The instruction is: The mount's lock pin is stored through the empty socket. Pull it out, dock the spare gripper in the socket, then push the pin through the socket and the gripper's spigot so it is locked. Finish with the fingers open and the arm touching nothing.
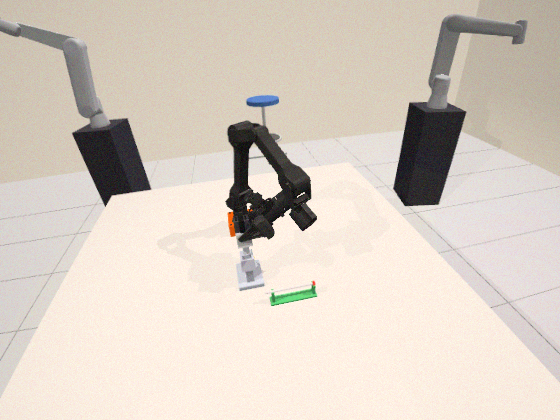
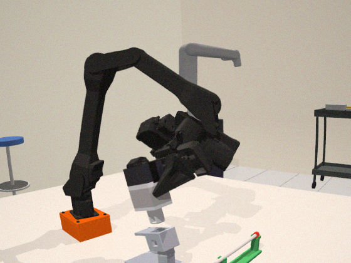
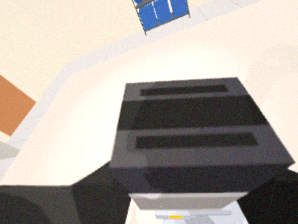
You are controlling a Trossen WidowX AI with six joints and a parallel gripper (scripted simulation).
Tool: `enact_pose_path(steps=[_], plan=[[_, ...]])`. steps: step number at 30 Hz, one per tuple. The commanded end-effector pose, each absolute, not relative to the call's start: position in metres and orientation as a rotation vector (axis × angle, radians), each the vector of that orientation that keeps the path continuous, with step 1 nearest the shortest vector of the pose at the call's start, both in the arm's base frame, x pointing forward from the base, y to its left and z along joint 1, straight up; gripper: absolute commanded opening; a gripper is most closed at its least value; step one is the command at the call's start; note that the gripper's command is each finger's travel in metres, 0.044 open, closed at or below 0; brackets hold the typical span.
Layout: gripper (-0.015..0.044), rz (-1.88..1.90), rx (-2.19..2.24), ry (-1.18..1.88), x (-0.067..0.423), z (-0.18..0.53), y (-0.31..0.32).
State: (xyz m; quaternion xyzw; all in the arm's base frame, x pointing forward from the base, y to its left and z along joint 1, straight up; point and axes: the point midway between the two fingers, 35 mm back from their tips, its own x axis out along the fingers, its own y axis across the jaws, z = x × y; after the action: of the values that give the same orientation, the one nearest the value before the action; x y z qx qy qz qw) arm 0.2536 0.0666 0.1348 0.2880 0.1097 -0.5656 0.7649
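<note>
Lying nearest the front of the cream table top (image 1: 150, 350) is the thin white lock pin with a red head (image 2: 238, 248), resting lengthwise on a bright green cradle (image 1: 293, 297), out of the socket and just right of the mount. Beside it stands the pale grey mount with a square open-topped socket (image 2: 158, 238) on a flat base plate; in the exterior view a small cross hole shows in the socket's near wall, and the socket holds nothing.

Directly above the socket, apart from it, hangs the spare gripper, a blocky body black above and pale grey below (image 2: 147, 191), its short grey spigot (image 2: 155, 216) pointing down at the opening with a slight tilt. A gap of air separates spigot tip and socket rim.

The black parallel-jaw gripper (image 2: 163, 180) of the six-joint arm is clamped across the spare gripper's sides; one dark finger (image 2: 170, 180) crosses the body's front. The wrist view is filled by the spare gripper's dark slotted top (image 3: 192, 132).

Behind, the arm rises from an orange base block (image 2: 86, 223). A blue stool (image 1: 262, 101) stands past the table's far edge.
</note>
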Motion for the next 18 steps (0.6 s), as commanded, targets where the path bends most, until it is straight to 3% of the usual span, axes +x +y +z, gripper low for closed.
enact_pose_path(steps=[1,18], plan=[[0.0,-1.229,0.622,0.23,0.254,0.13,0.065],[0.0,-1.229,0.623,0.23,0.262,0.106,0.067]])
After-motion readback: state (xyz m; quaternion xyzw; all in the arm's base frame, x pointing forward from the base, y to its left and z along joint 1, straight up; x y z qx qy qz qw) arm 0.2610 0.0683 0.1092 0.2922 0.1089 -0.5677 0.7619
